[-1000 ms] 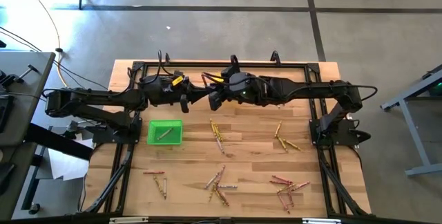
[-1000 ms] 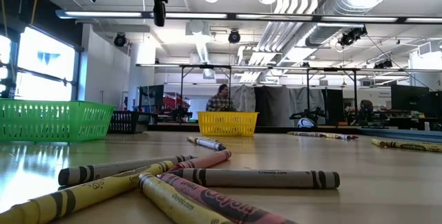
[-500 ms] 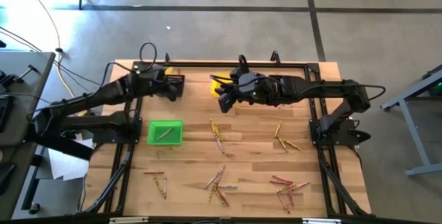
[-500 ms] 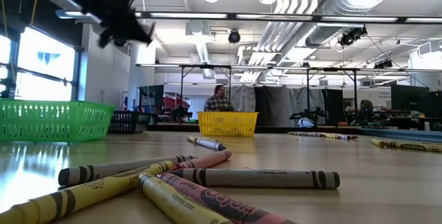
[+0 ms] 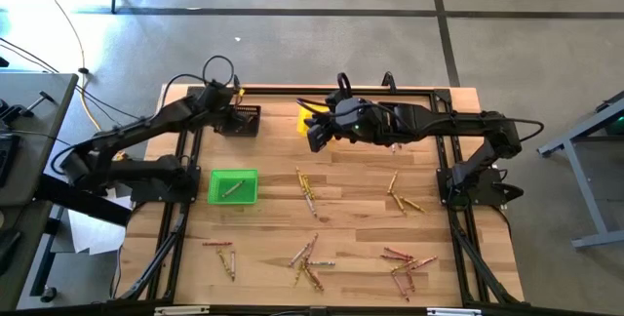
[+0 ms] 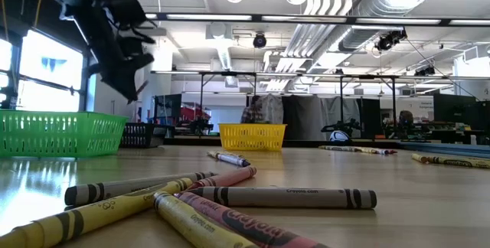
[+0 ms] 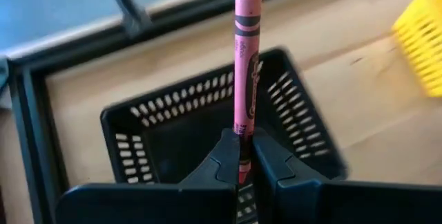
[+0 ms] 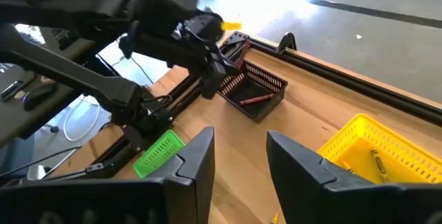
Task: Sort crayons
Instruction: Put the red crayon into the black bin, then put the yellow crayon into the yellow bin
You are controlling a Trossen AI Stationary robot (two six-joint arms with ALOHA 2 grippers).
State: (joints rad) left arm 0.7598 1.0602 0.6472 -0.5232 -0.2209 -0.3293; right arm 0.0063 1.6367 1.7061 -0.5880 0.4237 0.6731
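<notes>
My left gripper (image 5: 231, 113) hangs over the black bin (image 5: 243, 121) at the table's far left, shut on a red crayon (image 7: 246, 58). That bin also holds a red crayon (image 8: 253, 100) lying on its floor. My right gripper (image 8: 240, 162) stands open and empty high over the yellow bin (image 8: 373, 156) at the far middle. Loose crayons (image 5: 308, 191) in red, yellow and grey lie scattered over the table's middle and near half. The green bin (image 5: 233, 186) holds one crayon. My left gripper pinches the red crayon's lower end (image 7: 240, 156) between its two fingers. The fingers slant down toward the table's far edge and the crayon stands up across them. Most of the crayon sticks up from the fingertips (image 7: 226, 160), lifted clear above the black bin (image 7: 207, 131).
More crayon clusters lie at the near right (image 5: 405, 262), near middle (image 5: 307, 257) and near left (image 5: 224, 253), and some at the right (image 5: 402, 194). A black frame rail (image 5: 322, 90) runs along the table's far edge. A person stands in the room beyond (image 6: 264, 110).
My left gripper has swung from the table's far middle, close to my right gripper, toward the left edge and now stands over the black bin. It has sunk and tipped from about level to pointing steeply down. My right gripper has stayed near the yellow bin.
</notes>
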